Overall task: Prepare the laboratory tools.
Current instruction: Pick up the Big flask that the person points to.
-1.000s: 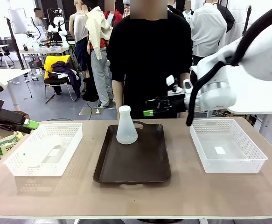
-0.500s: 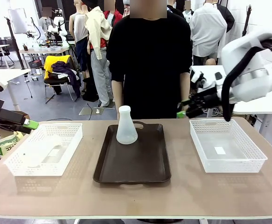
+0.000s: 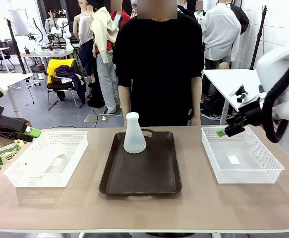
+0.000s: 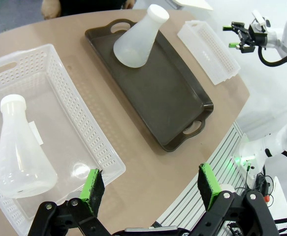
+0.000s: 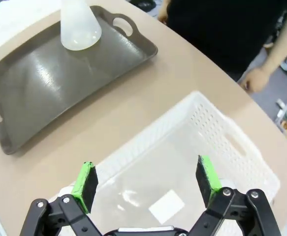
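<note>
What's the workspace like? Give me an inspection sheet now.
Surface: brown table; dark tray central, left basket and right basket beside it.
Job's things: one flask upright at the tray's far end; second flask in the left basket, apparently on its side.
Clutter: nothing seen.
Tools: left tool open near the left basket; right tool open over the right basket.
Cables: black cable behind the right tool.
Surroundings: person at the far side, others behind.

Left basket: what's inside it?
One frosted flask, apparently lying on its side, rests on the floor of the left basket. A white label shows beside it. The floor under the flask is covered.
</note>
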Tool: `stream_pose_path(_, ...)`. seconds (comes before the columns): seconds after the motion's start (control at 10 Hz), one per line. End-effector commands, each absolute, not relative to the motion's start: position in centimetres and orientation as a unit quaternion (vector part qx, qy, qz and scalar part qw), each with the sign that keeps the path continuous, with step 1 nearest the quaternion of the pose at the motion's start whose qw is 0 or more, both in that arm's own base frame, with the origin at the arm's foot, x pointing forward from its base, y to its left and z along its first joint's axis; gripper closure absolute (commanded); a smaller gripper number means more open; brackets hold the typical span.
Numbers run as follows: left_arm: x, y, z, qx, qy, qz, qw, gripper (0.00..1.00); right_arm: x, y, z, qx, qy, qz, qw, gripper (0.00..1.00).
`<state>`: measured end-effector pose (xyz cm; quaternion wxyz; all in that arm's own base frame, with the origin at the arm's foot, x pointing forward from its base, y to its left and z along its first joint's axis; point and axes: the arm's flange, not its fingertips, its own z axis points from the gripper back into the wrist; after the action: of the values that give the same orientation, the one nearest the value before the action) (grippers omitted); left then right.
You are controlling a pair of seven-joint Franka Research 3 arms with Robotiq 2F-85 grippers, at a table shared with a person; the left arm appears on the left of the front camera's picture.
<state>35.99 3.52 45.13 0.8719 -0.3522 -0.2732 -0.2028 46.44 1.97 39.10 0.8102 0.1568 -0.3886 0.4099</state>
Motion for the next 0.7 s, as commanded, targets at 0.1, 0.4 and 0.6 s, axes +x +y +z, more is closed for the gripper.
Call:
stream_pose_path(0.1,36.04,3.61,44.85,-0.361,-0.284,-0.209,0.863,0.0,44.03,1.09,38.42,0.157,-0.41,0.373,0.817,0.0)
stream_pose_path(0.4,36.04,3.61,44.85,-0.361,-0.284,-0.209,0.863,0.0,44.29,0.69,38.97,0.163,-0.402,0.375,0.819,0.0)
stream_pose_path(0.6,36.04,3.61,44.85,-0.361,-0.284,-0.209,0.863,0.0,44.29,0.69,38.97,0.163,-0.402,0.375,0.819,0.0)
